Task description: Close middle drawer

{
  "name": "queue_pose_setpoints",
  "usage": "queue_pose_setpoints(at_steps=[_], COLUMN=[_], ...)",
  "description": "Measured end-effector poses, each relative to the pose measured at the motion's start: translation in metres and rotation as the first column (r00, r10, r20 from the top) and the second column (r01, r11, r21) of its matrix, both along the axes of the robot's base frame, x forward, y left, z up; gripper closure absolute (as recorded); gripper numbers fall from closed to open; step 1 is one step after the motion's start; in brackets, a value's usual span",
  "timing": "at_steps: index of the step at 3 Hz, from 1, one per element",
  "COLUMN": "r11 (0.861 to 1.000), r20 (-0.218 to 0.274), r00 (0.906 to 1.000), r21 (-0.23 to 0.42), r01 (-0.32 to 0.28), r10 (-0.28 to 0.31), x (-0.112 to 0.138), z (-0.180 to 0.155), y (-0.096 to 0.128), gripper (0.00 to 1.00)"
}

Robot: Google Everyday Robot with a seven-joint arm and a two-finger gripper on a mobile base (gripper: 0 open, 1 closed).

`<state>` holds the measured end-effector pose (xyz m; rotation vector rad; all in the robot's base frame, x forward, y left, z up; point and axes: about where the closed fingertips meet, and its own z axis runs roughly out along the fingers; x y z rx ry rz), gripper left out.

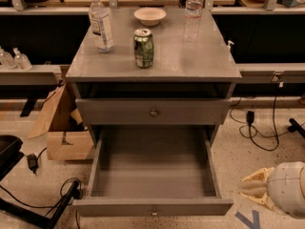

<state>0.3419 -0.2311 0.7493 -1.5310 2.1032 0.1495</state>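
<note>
The gripper [251, 189] hangs low over the floor, empty and touching nothing; it is closed. The middle drawer [119, 207] stands just left of it, apart, pulled fully out, its deep grey box bare, small knob centred on the front

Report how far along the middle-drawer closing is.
Done: nothing yet. The middle drawer stands pulled far out, its box empty. In hand: the gripper sits low, to the right of the drawer's front corner, not touching it. Left: reach the front panel and push the drawer in until it sits flush with the upper drawer.
</note>
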Motion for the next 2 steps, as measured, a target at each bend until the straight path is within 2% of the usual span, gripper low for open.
queue_pose_setpoints(at_steps=[1,2], r11=[1.0,1.0], r20=[-0.065,-0.075], r00=[0.9978,0.9971], r21=[0.009,0.014], r01=[-0.014,-0.016], r10=[0.014,0.017], x=[-0.0038,-0.0031], z=[-0.0398,-0.0461], y=[-0.0034,-0.0018], gripper=[1.0,1.0])
